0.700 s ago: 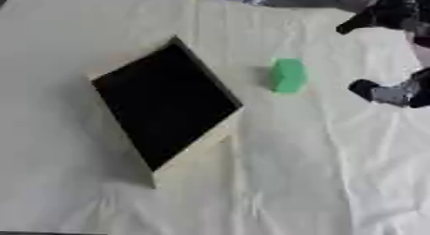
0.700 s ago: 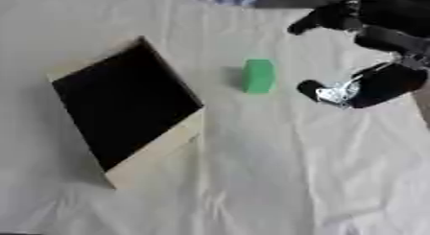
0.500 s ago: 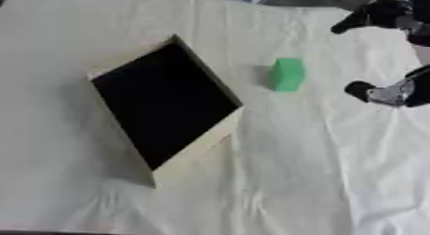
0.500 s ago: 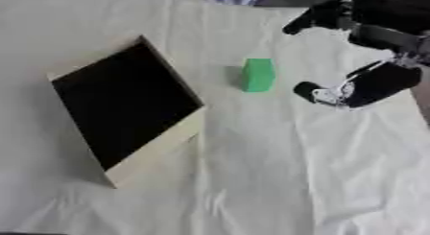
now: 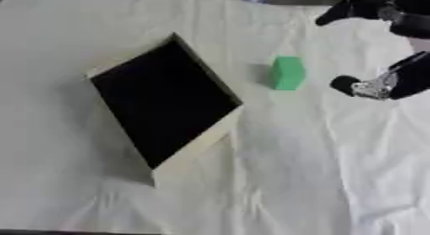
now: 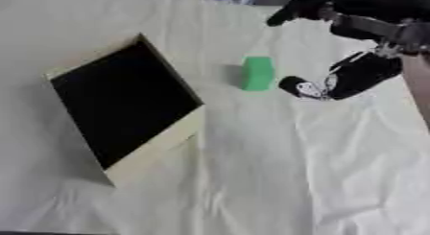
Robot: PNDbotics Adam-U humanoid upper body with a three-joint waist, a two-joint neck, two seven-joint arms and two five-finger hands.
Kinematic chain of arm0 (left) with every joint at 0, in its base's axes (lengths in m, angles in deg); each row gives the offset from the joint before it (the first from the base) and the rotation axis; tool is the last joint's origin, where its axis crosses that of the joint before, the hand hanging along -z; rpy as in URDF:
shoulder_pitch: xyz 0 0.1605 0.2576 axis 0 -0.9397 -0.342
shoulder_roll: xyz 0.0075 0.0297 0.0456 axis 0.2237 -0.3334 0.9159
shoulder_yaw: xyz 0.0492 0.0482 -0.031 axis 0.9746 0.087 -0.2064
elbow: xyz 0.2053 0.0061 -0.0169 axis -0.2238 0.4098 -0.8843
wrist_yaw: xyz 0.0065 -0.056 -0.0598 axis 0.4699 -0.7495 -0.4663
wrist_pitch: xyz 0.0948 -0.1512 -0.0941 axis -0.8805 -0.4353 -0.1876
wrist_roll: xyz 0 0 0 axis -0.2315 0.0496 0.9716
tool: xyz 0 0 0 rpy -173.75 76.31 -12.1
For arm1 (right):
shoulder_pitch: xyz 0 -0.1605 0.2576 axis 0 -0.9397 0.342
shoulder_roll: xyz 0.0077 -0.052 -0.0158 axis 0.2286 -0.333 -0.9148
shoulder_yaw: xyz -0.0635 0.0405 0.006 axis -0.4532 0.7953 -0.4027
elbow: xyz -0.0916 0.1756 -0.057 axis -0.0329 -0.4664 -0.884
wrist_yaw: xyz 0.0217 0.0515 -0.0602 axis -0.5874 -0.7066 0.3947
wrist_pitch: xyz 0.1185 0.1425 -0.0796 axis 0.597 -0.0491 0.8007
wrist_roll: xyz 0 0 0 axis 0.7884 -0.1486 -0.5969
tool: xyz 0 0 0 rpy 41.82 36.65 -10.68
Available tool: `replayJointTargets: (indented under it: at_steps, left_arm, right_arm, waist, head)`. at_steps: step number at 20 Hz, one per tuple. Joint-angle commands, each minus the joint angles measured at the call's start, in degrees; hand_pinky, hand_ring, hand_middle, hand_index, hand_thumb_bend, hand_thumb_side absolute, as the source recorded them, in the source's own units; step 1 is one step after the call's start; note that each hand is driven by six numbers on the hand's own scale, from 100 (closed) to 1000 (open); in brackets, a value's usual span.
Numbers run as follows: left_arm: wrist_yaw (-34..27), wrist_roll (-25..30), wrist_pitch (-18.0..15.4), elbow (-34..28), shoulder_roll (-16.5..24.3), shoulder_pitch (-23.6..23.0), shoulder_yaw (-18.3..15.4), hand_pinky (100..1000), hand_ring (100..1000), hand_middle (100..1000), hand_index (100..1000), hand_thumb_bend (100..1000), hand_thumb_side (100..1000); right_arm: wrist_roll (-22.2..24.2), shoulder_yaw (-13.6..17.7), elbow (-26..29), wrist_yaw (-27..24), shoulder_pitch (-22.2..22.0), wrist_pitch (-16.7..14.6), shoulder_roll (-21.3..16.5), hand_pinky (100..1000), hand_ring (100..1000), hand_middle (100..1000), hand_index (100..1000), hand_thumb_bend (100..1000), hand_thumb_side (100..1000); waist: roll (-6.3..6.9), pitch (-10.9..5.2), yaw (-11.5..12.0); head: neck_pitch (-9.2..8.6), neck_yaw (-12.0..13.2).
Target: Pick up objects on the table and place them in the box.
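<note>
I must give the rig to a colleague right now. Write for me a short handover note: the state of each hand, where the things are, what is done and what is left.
Right hand: to the right of the green block, close beside it but not touching, fingers spread around nothing, so open.
Left hand: not in view.
Green block: lies on the white cloth, to the right of the box, apart from it.
Box: open, dark inside, set askew on the cloth; nothing can be seen in it.
Done: nothing placed yet.
Left: grasp the green block, carry it left and put it in the box.
</note>
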Motion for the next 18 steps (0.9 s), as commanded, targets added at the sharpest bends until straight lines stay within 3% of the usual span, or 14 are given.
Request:
replayJointTargets:
  at_steps: [1,6,7,10,18]
  left_arm:
    - [-0.3,0.3,-0.1,-1.1,1.1,0.6,0.1,610,734,717,793,100,618]
    - [0.1,0.3,-0.1,-1.1,1.2,0.7,0.1,609,733,717,792,100,629]
    - [0.1,0.3,-0.1,-1.1,1.2,0.7,0.1,608,732,716,792,100,630]
    - [0.3,0.5,-0.1,-1.1,1.3,0.9,0.3,608,732,716,792,100,634]
    - [0.6,0.6,-0.1,-1.1,1.5,1.2,0.5,607,731,716,792,100,642]
  right_arm:
    - [0.7,0.3,-3.5,2.1,1.8,-1.0,0.2,877,920,871,958,358,494]
    - [0.9,0.7,-7.6,3.1,3.1,-3.1,1.7,878,923,874,965,355,505]
    - [0.8,0.8,-8.1,3.3,3.4,-3.4,2.0,878,922,873,964,318,492]
    - [0.7,0.6,-10.1,4.4,4.5,-4.1,3.1,877,925,876,966,368,502]
    - [1.8,0.5,-16.5,7.0,6.3,-6.9,5.6,879,929,876,970,361,526]
  waist:
    - [0.14,-0.62,0.4]
    - [-0.65,0.6,1.7]
    - [-0.79,0.9,1.9]
    - [-1.11,1.6,2.4]
    - [-1.9,3.12,4.2]
  head:
    - [0.01,-1.1]
    - [-1.36,-3.1]
    - [-1.61,-3.3]
    - [-2.14,-4.0]
    - [-3.18,-4.9]
